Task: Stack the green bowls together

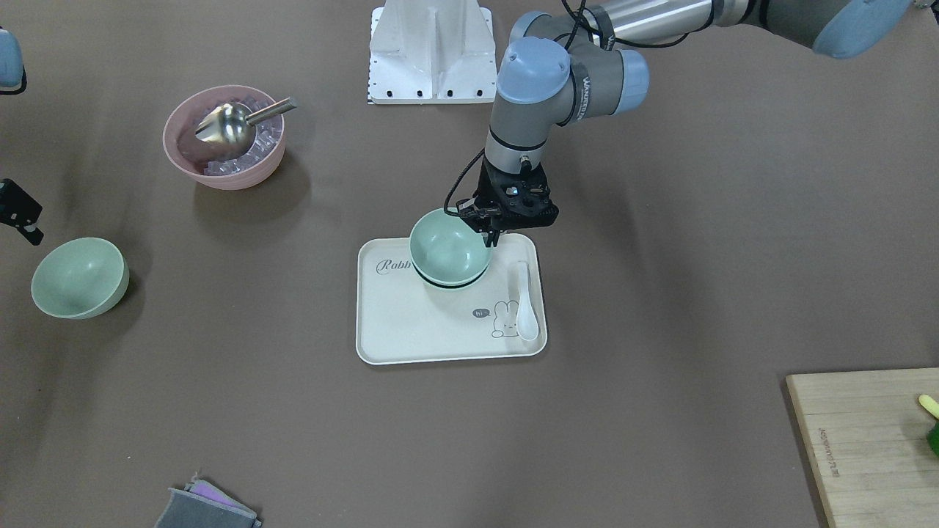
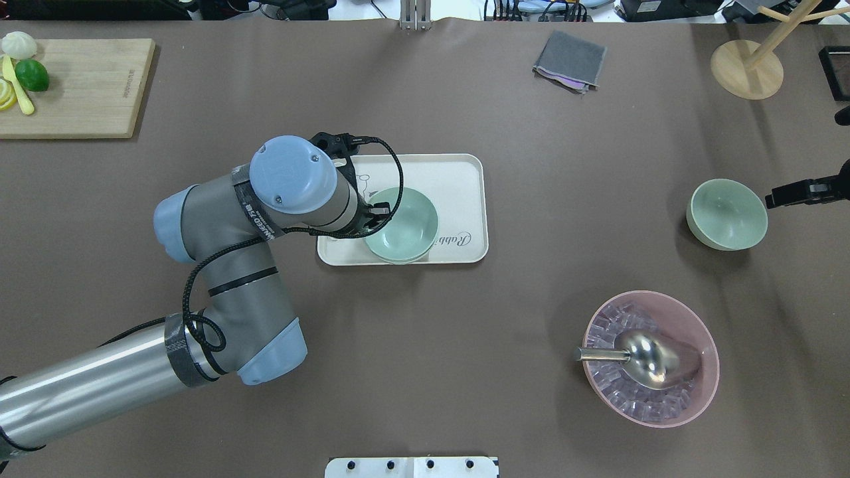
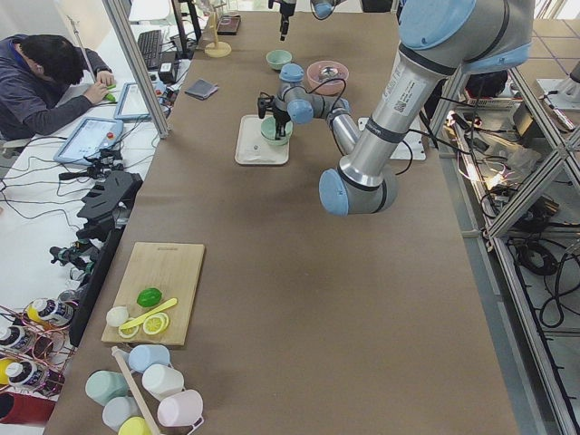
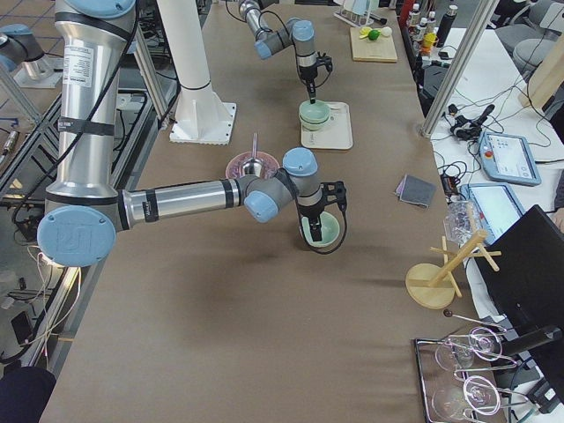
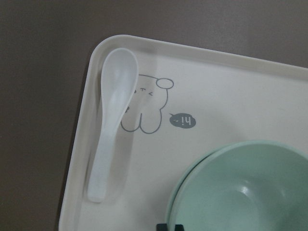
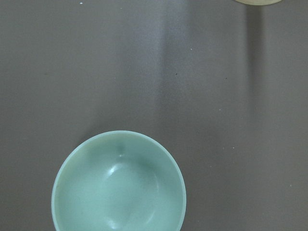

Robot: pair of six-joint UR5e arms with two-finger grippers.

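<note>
Left claw [image 1: 493, 236] clamped on the rim of the top small round mint-green plastic bowl [image 1: 447, 246], nested slightly proud in its twin [image 1: 449, 284] on the cream rectangular rabbit-print tray [image 1: 411, 337] — lower it level and centred before letting go. Third matching bowl [image 2: 727, 214] sits on the worktop [image 2: 465, 365] just beside the right claw [image 2: 780, 198] — it's empty; whether open or closed, can't tell.
</note>
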